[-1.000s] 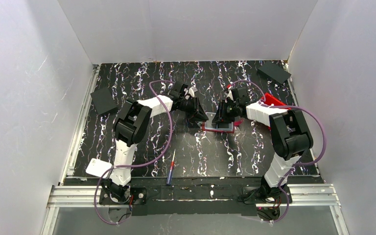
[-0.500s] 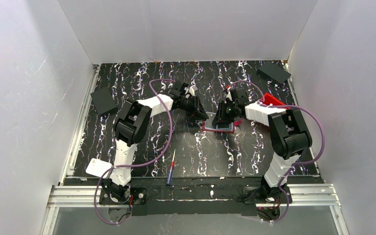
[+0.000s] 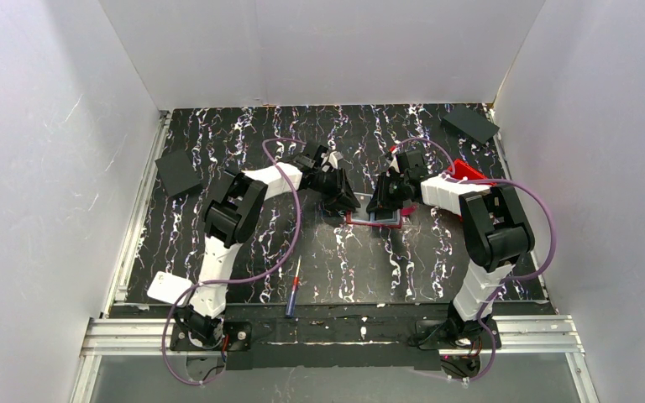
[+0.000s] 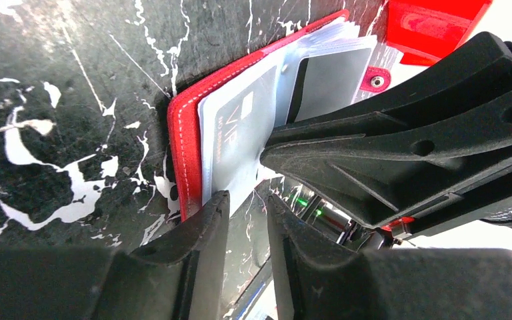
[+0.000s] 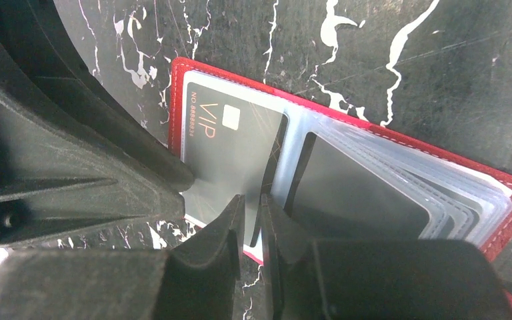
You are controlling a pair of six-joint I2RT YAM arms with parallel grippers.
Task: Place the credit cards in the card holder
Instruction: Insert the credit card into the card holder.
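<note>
The red card holder (image 3: 369,221) lies open on the marbled table, clear sleeves fanned (image 5: 373,193). A grey credit card (image 4: 237,133) marked VIP sits in its outer sleeve (image 5: 230,153), within the red edge (image 4: 183,153). My left gripper (image 4: 247,197) stands at one end of the card, slightly open, with the sleeve and table showing in the gap; one fingertip (image 5: 173,177) rests on the card. My right gripper (image 5: 253,199) reaches in from the other side (image 3: 382,204), jaws almost together on the sleeve edge beside the card. Another dark card is seen in the clear sleeves.
A red bin (image 3: 469,172) sits behind the right arm. Black flat squares lie at the far left (image 3: 177,174) and far right (image 3: 470,124). A pale flat piece (image 3: 168,288) and a blue-tipped tool (image 3: 292,290) lie near the front edge.
My right gripper's jaws have narrowed over the holder. The left arm has shifted slightly right, toward the holder. The holder has stayed in place.
</note>
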